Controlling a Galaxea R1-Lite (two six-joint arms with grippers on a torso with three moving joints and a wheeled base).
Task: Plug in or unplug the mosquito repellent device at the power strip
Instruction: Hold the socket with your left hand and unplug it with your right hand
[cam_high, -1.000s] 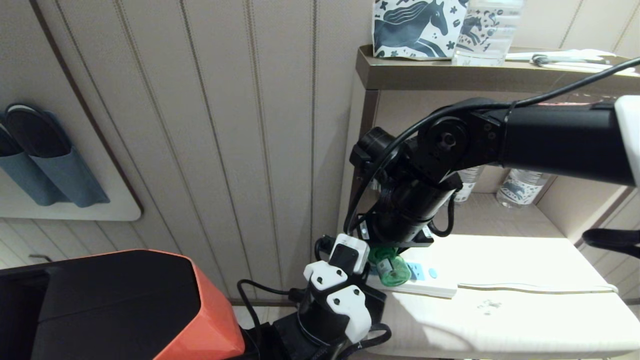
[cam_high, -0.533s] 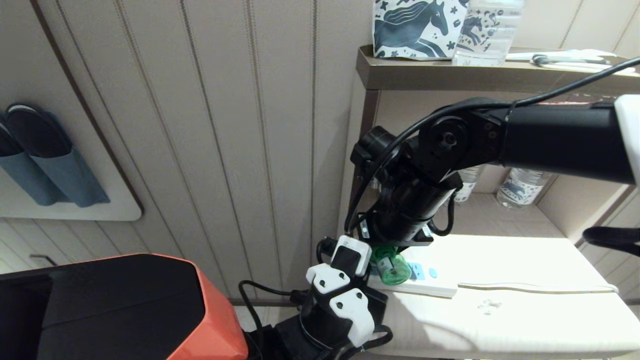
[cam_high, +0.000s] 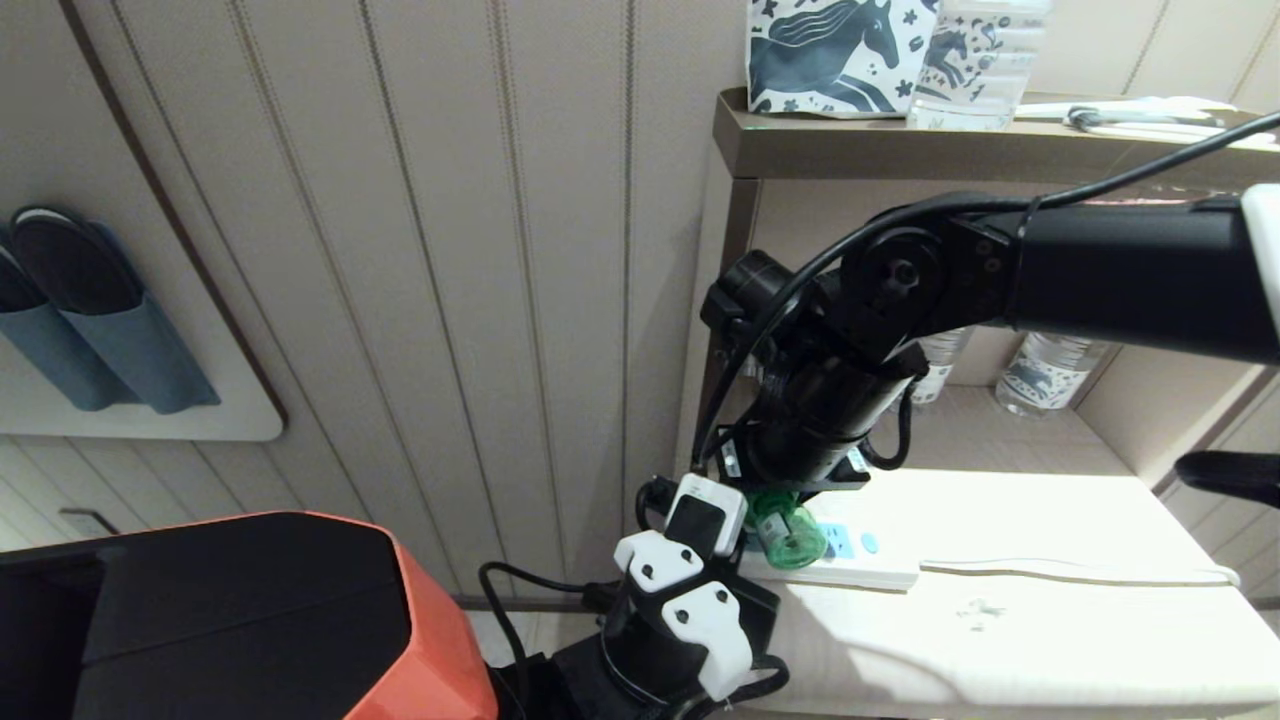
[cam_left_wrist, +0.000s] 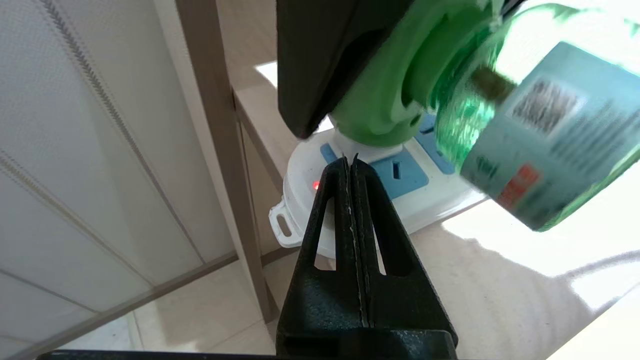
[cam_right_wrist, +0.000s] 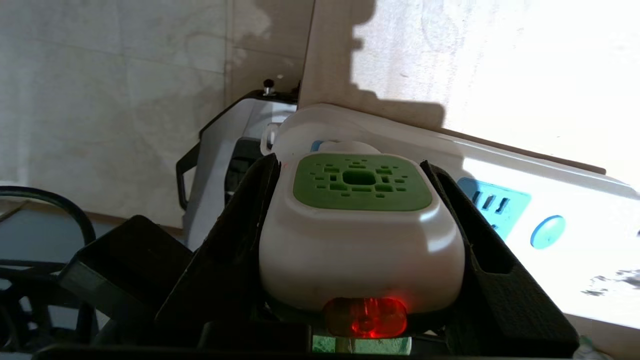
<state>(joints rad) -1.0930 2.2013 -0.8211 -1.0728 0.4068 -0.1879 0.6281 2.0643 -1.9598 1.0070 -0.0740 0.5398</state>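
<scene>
device gripped at the strip, light on

the right gripper (cam_right_wrist: 360, 260) has its two black fingers (cam_right_wrist: 235, 240) clamped on either side of the mosquito repellent device (cam_right_wrist: 357, 235), squeezing the white-and-green head. the device sits at the end socket of the power strip (cam_high: 860, 570), on the pale shelf surface (cam_high: 1000, 640) beside the wall. from the left wrist view its green collar meets the strip's face and the translucent bottle (cam_left_wrist: 530, 130) leans out sideways over the blue sockets. an orange-red lamp (cam_right_wrist: 365, 317) glows on the device and a small red dot (cam_left_wrist: 315, 185) glows on the strip, so i judge the prongs are still making contact.

the left gripper (cam_left_wrist: 352, 165) is pressed closed with nothing between its tips, poised right at the near end of the strip, just under the device; whether it actually touches the strip i cannot tell.

as i read it, the grasp is made. if this is unplugging, the pull out of the socket is still to come; if plugging in, only releasing and backing away remains.
</scene>
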